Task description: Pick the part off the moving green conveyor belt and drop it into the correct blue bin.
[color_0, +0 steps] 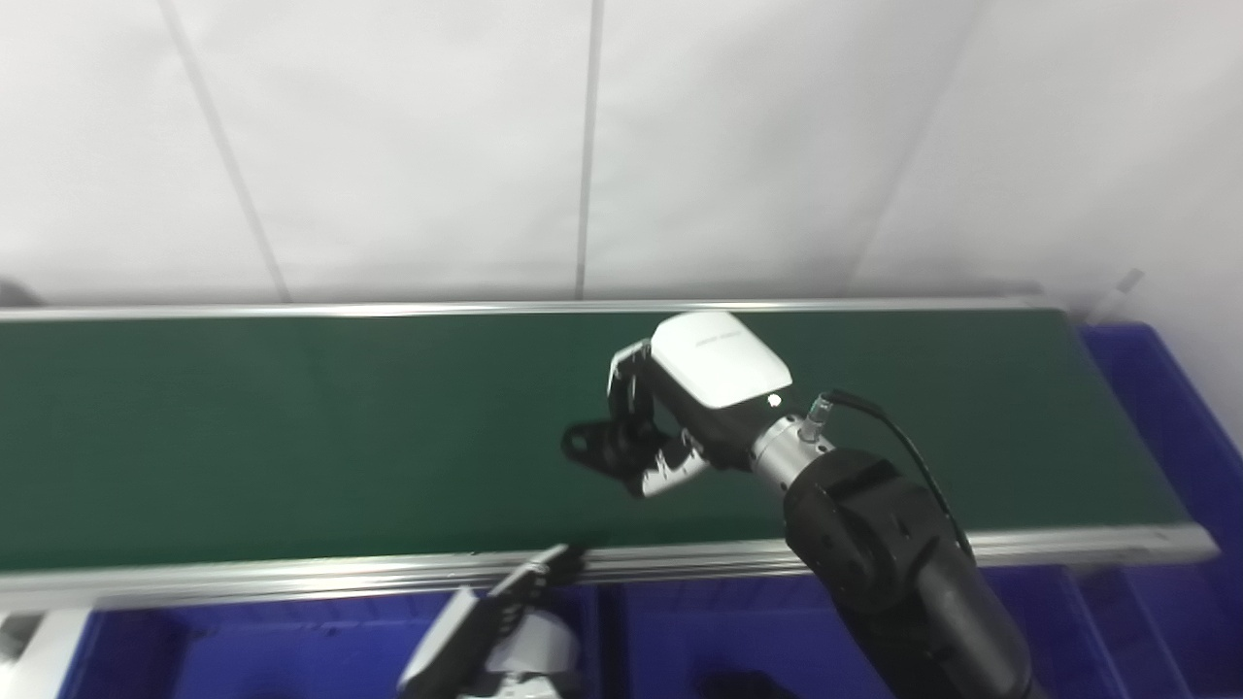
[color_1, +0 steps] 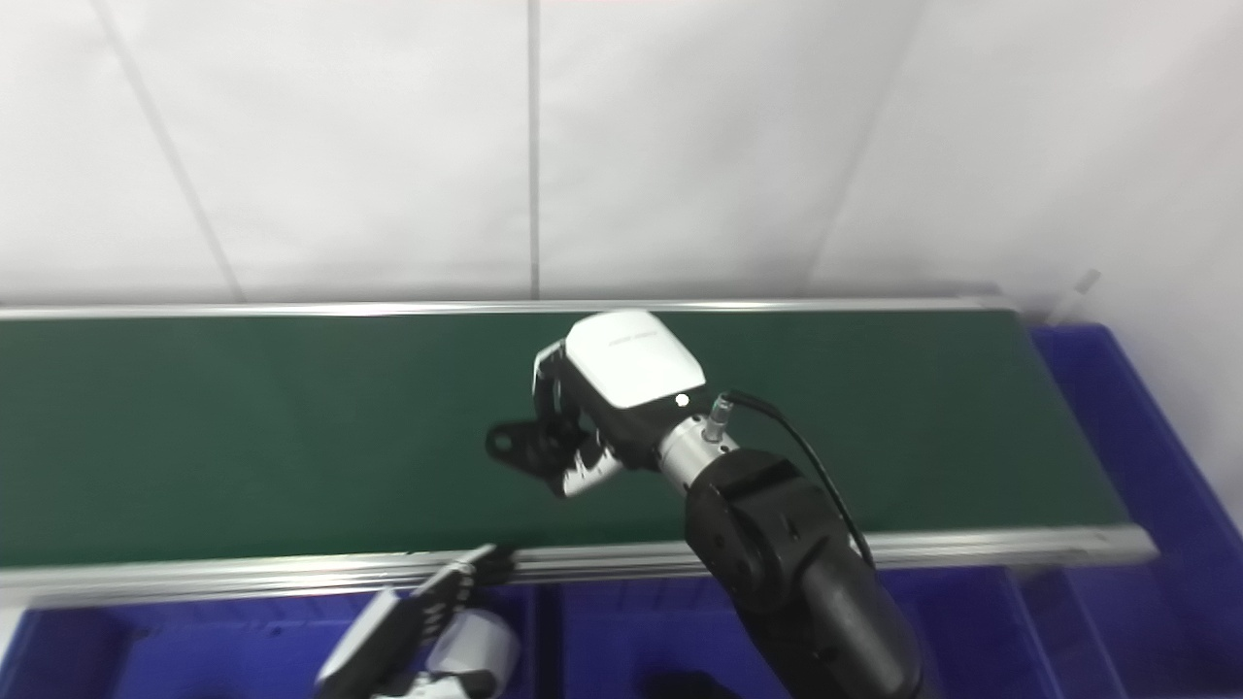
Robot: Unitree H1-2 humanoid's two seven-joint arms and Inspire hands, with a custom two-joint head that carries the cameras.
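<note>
A small black part (color_0: 589,445) with a hole at its left end lies over the middle of the green conveyor belt (color_0: 291,427). My right hand (color_0: 680,408) reaches over the belt with its fingers closed around the part; it also shows in the right eye view (color_1: 602,403), with the part (color_1: 512,444) sticking out to the left. My left hand (color_0: 495,631) is low in front of the belt's near rail, fingers held out straight and holding nothing. Blue bins (color_0: 243,650) stand below the near rail.
The belt has aluminium rails along its far edge (color_0: 388,310) and near edge (color_0: 291,578). Another blue bin (color_0: 1165,408) stands at the belt's right end. A dark object (color_0: 738,684) lies in the bin below my right arm. White wall panels stand behind.
</note>
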